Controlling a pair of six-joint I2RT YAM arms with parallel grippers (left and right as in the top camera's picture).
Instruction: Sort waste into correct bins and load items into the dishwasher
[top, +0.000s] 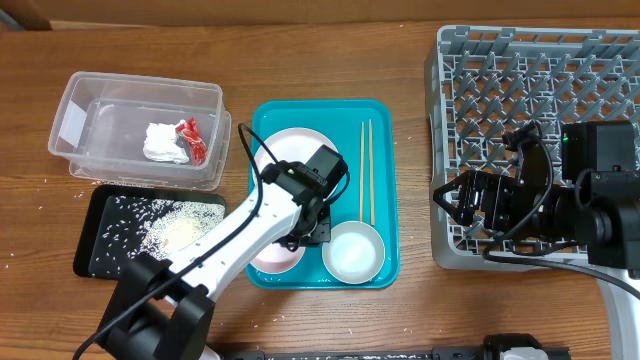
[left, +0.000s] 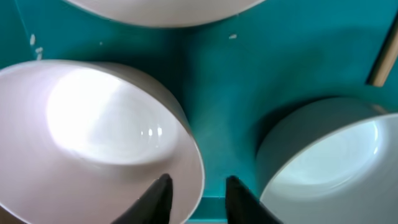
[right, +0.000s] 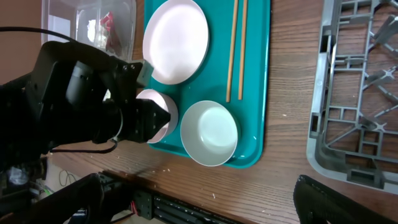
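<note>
Showing the task near its midpoint, as we judge it: waste sorted, loading not yet begun. The tissue (top: 160, 142) and red wrapper (top: 192, 140) lie side by side inside the clear tub (top: 80, 110). The rice grains (top: 160, 230) are spread over the black tray (top: 90, 240). A few pale specks on the worktop (top: 400, 320) left of that tray may be stray grains; they are too small for us to tell.

The rack (top: 530, 80) holds nothing that we can see, though the right arm hides part of its front. All four items sit on the teal tray (top: 383, 170): the plate (top: 290, 150) at the far end, the chopsticks (top: 366, 170) along the right side, and the pink bowl (left: 93, 130) and white bowl (top: 353, 250) at the near end.

The left end effector (left: 199, 196) hangs low at the pink bowl's rim. Its jaws are parted, one finger above the bowl's inside and the other outside it, and they grip nothing. We take this bowl to have just been set down.

The right end effector (top: 455, 200) is over the rack's front edge; it is fully open.
</note>
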